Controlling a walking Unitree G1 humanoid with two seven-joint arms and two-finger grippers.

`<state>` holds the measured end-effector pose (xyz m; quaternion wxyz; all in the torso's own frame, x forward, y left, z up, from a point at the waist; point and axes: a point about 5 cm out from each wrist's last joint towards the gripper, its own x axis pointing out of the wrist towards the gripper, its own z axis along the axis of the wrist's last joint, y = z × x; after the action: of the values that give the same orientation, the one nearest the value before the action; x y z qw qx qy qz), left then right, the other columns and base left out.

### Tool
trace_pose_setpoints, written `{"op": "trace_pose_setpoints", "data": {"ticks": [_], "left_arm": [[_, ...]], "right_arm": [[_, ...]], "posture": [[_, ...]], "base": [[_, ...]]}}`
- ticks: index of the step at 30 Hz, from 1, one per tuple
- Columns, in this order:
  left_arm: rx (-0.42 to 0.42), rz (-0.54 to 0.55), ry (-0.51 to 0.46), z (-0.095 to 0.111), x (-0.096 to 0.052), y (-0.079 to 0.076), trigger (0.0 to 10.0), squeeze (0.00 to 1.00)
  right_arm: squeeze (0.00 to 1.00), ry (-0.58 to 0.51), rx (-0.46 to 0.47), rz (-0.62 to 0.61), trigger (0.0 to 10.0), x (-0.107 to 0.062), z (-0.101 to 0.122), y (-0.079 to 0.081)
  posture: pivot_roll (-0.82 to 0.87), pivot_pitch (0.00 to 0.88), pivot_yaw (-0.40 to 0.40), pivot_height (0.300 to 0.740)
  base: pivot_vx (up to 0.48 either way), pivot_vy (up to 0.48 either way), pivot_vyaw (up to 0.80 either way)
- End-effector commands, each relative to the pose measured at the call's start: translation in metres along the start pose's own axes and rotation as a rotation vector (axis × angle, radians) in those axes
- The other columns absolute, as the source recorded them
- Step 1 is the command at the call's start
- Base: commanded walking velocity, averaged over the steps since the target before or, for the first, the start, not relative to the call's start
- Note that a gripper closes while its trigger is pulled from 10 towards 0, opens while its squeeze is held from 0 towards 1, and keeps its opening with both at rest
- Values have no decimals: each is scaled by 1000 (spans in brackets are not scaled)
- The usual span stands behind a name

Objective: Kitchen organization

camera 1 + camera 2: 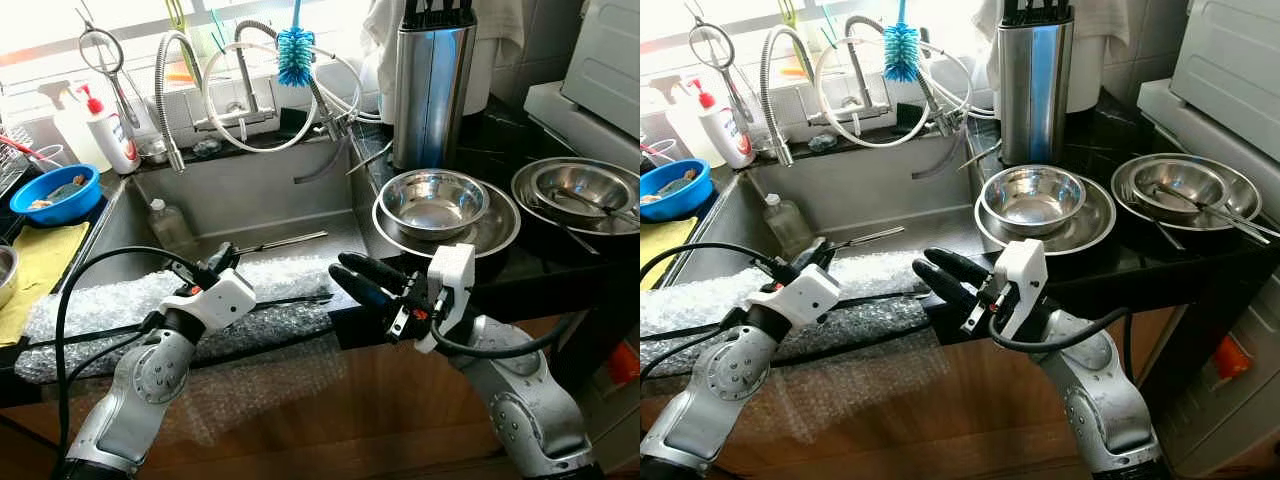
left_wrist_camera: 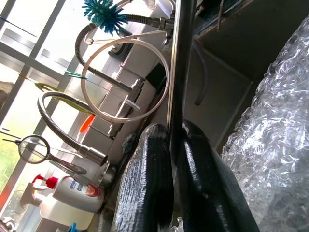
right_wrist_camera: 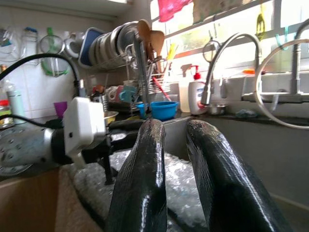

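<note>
Sink (image 1: 250, 200) lies ahead of both arms; bubble wrap (image 1: 150, 305) draped along its front edge. L gripper (image 1: 222, 258) sits over the wrap, fingers (image 2: 159, 183) nipped narrow on a thin dark rod (image 1: 290, 240); rod's long axis runs from the pincer out across the basin toward the counter on the right. R gripper (image 1: 362, 280) hovers at the counter edge w/ fingers parted a little, nothing between them, pointing left toward the L gripper. Stacked steel bowls (image 1: 435, 200) sit on the counter just beyond the R arm; knife block (image 1: 432, 85) behind them. Judgement: R arm is nearer the bowls, L arm nearer the basin; I'd keep the rod w/ L. Risk: rod tip snagging the wrap.
</note>
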<state>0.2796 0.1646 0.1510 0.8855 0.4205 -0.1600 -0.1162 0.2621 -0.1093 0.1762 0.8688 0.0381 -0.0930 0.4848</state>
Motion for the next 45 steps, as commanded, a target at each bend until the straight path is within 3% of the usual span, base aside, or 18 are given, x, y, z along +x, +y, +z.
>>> {"op": "trace_pose_setpoints", "data": {"ticks": [1, 5, 6, 10, 11, 12, 13, 14, 16, 17, 18, 20, 22, 25, 27, 29, 38, 45], "left_arm": [[8, 10, 7, -2, 1, 5, 0, 0], [3, 33, 8, -2, 3, 8, 0, 0], [-9, 50, 10, -2, 3, 10, 0, 0], [-130, 152, 37, -4, 6, 20, 0, 0], [-198, 190, 53, -5, 8, 24, 0, 0], [-267, 220, 72, -7, 9, 26, 2275, 0], [-375, 254, 99, -11, 10, 27, 5725, 0], [-422, 266, 104, -12, 10, 26, 10000, 0], [-516, 286, 108, -12, 12, 25, 10000, 0], [-516, 286, 108, -12, 12, 25, 10000, 0], [-614, 316, 120, -14, 12, 24, 10000, 0], [-705, 359, 139, -18, 13, 24, 10000, 0], [-730, 369, 145, -19, 13, 24, 10000, 0], [-840, 415, 183, -27, 11, 25, 10000, 0], [-861, 423, 191, -29, 10, 26, 10000, 0], [-869, 422, 193, -30, 10, 25, 10000, 0], [-929, 415, 178, -30, 23, 23, 10000, 0], [-938, 412, 176, -35, 21, 24, 10000, 0]], "right_arm": [[0, -16, -16, -2, 10000, 4, 6, -2], [12, -20, -16, -17, 10000, 4, 6, -3], [1000, -24, -12, -26, 10000, 3, 6, -4], [1000, -27, -20, -45, 10000, 3, 7, -5], [851, -27, -27, -56, 10000, 3, 7, -6], [0, -27, -34, -67, 10000, 3, 7, -7], [0, -29, -46, -86, 10000, 3, 7, -8], [0, -33, -51, -104, 10000, 3, 7, -9], [0, -38, -71, -148, 10000, 3, 7, -11], [0, -38, -71, -148, 10000, 3, 7, -11], [0, -33, -120, -221, 10000, 3, 6, -15], [0, -21, -218, -346, 10000, 0, 6, -21], [0, -17, -244, -383, 10000, -1, 5, -24], [0, 8, -335, -558, 10000, -12, -3, -26], [0, 13, -357, -583, 10000, -13, -6, -23], [0, -4, -302, -630, 10000, -15, -10, -20], [0, -12, -299, -616, 10000, -4, -25, 2], [0, 75, -381, -689, 10000, -27, -39, -2]], "posture": [[-96, 0, 149, 740], [-96, 0, 149, 740], [-96, 0, 150, 740], [-97, 0, 150, 740], [-97, 0, 150, 740], [-96, 0, 150, 740], [-95, 0, 150, 740], [-95, 0, 151, 740], [-96, 0, 153, 740], [-96, 0, 153, 740], [-104, 0, 157, 740], [-108, 0, 158, 740], [-108, 0, 158, 740], [-111, 0, 158, 740], [-111, 0, 158, 740], [-114, 0, 160, 740], [-131, 0, 167, 740], [-136, 0, 172, 740]], "base": [[0, 0, 0], [0, 0, 0], [0, 0, 0], [0, 0, 0], [0, 0, 0], [0, 0, 0], [0, 0, 0], [0, 0, 0], [0, 0, 0], [0, 0, 0], [0, 0, 0], [0, 0, 0], [0, 0, 0], [0, 0, 0], [0, 0, 0], [0, 0, 0], [0, 0, 0], [0, 0, 0]]}}
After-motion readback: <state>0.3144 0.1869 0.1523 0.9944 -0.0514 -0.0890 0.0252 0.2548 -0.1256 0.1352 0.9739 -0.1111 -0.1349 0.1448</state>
